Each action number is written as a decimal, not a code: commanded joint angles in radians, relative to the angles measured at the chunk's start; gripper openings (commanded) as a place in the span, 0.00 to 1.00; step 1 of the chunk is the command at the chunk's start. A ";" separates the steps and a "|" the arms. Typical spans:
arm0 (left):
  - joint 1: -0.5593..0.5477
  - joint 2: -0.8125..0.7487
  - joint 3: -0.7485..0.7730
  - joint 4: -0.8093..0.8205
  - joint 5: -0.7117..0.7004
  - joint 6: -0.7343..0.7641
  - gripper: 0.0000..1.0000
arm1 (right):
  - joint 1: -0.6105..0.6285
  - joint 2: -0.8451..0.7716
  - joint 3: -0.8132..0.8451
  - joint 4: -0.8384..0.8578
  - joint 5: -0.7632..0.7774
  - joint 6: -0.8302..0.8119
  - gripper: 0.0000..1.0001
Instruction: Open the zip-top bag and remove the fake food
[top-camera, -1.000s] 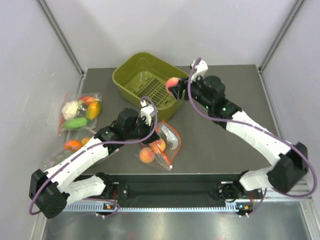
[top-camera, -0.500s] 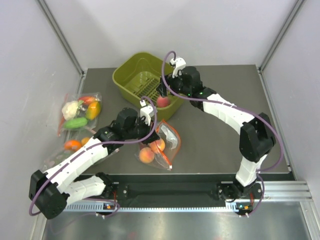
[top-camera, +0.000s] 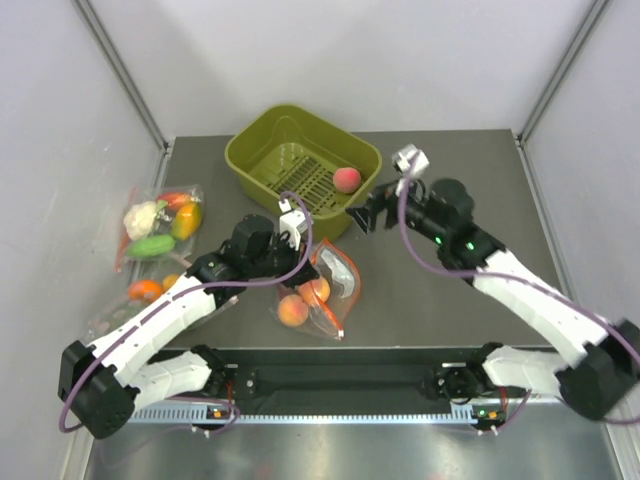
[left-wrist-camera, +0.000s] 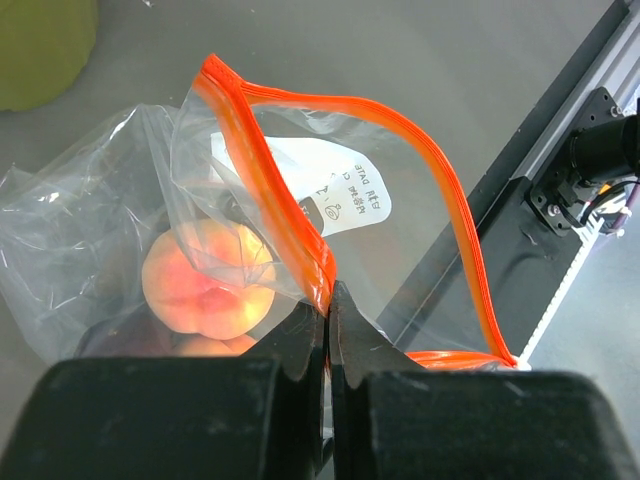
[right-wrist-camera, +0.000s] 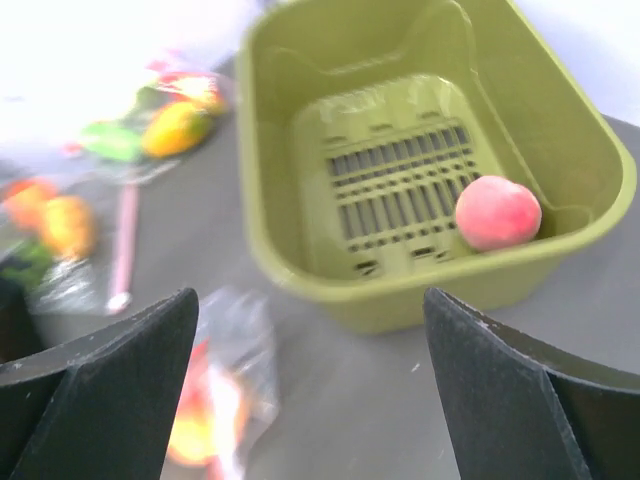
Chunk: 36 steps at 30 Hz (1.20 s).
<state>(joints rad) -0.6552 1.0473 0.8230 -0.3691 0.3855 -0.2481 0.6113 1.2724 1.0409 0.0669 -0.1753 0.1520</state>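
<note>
R gripper (top-camera: 361, 216) has let 1 peach (top-camera: 346, 179) go into the green basket (top-camera: 255, 150) & backed off, jaws wide apart, empty. L gripper (left-wrist-camera: 327, 300) pinches the zip-top bag (left-wrist-camera: 300, 190) by its orange rim on the table (top-camera: 420, 300); rest of the fake food (left-wrist-camera: 205, 280) is inside. Keep L pinch firm, mouth gaping, bring R in straight.

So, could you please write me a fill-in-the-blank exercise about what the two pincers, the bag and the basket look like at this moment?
1. The left pincer is ___ on the orange zip strip of the zip-top bag.
2. The right pincer is open and holds ___.
3. In the green basket lies ___ peach.
4. Inside the bag there are ___ peaches.

Missing words: shut; nothing; one; two.
</note>
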 joint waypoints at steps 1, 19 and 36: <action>0.008 -0.023 0.027 0.027 0.029 0.013 0.00 | 0.039 -0.197 -0.158 0.068 -0.082 0.006 0.91; 0.014 -0.040 0.018 0.036 0.062 0.020 0.00 | 0.372 -0.119 -0.277 0.112 -0.171 0.115 0.81; 0.014 -0.038 0.018 0.032 0.062 0.027 0.00 | 0.255 -0.048 -0.413 0.157 -0.084 0.270 0.78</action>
<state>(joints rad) -0.6468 1.0275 0.8230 -0.3679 0.4297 -0.2352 0.8913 1.2579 0.6575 0.1596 -0.2886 0.3859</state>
